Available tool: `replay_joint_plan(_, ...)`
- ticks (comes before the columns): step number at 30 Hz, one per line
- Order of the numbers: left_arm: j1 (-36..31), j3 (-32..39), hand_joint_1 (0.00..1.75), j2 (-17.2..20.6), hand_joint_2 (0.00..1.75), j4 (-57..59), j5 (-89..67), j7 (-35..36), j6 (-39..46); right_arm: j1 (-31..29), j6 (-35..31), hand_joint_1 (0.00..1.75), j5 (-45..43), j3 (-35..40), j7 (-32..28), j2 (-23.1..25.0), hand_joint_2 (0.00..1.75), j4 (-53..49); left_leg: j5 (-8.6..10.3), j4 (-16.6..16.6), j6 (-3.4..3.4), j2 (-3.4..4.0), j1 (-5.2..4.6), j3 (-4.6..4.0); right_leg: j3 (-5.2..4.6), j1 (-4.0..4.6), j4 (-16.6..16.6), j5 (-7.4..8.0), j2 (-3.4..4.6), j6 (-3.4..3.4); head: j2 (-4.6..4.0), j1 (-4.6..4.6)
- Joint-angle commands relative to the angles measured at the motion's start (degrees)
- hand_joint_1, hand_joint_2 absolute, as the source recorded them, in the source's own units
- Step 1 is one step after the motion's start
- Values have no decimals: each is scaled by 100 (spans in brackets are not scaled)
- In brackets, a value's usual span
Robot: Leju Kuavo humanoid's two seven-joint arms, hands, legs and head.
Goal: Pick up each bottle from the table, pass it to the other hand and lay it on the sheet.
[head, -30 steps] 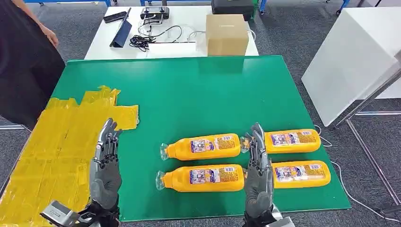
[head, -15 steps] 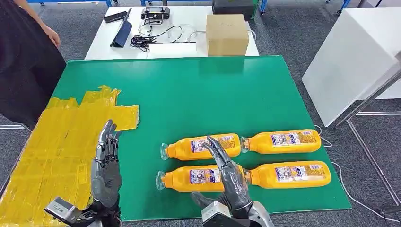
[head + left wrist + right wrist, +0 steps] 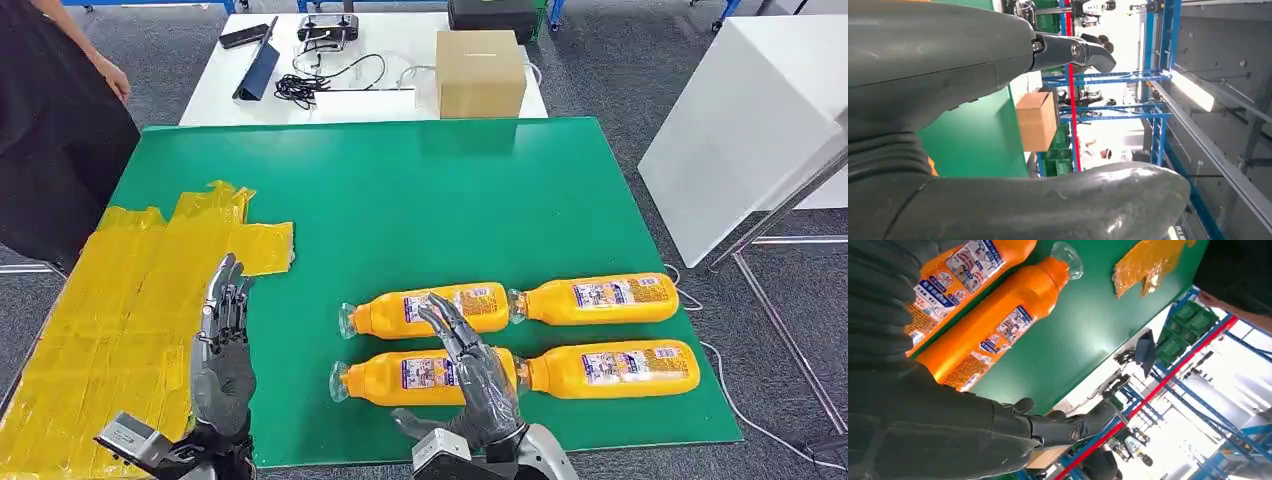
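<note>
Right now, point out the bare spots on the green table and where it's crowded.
Free: the wide far green table between the box and the bottles; also the strip between the left hand and the bottle caps. Crowded: near right, four bottles under the right hand.

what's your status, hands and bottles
Left robot hand open, beside the yellow sheet. Right robot hand open, over the near-left bottle, no grip. Four bottles lying on the green table. Nothing in the way.
</note>
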Motion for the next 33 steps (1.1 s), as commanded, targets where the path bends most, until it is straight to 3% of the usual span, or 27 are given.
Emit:
replay_joint_plan(1, -102, 130, 0, -36, 0, 281, -9, 21, -13, -173, -24, 0, -5, 109, 29, -146, 175, 277, -10, -8, -2, 6, 1, 32, 33, 1, -12, -7, 3, 3, 0, 0)
replay_joint_plan(33, -102, 130, 0, -36, 0, 281, -9, 21, -13, -173, -24, 0, -5, 109, 29, -146, 175, 277, -12, -9, -3, 7, 1, 36, 37, 1, -13, -8, 3, 3, 0, 0)
